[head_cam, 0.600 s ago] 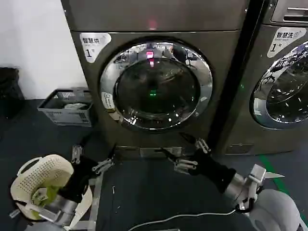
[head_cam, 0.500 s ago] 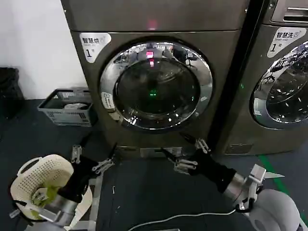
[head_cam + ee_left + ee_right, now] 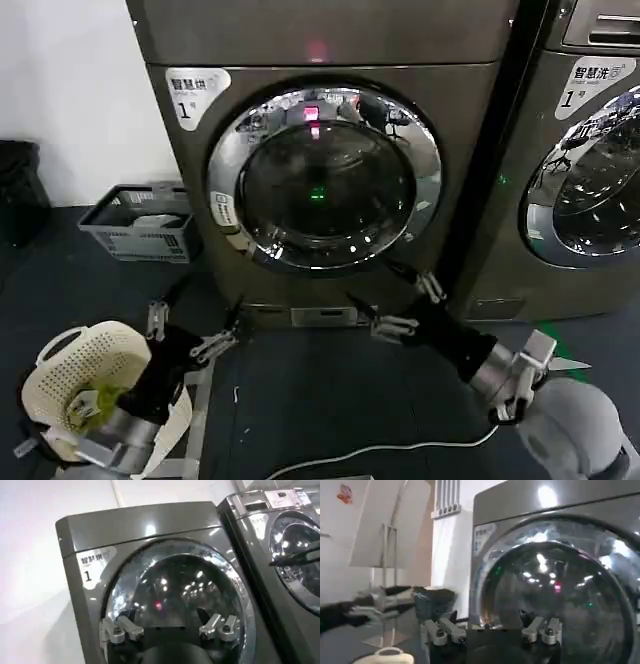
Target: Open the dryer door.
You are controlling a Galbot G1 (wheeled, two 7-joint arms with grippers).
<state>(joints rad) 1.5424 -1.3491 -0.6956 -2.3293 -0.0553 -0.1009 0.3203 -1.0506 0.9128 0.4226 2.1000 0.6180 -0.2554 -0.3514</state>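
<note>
Both tools, left (image 3: 192,322) and right (image 3: 400,302), lie below the dryer door (image 3: 325,178).

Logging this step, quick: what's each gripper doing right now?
Left gripper: open, empty, low in front of the dryer, off the dryer door.
Right gripper: open, empty, just below the door's lower right rim.

white label (image 3: 196,94) reading 1 on dryer front, twin machine's label (image 3: 600,80) also 1

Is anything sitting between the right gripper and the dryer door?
No. In the head view, the open right gripper sits just below the dryer door; only bare machine front lies between.
</note>
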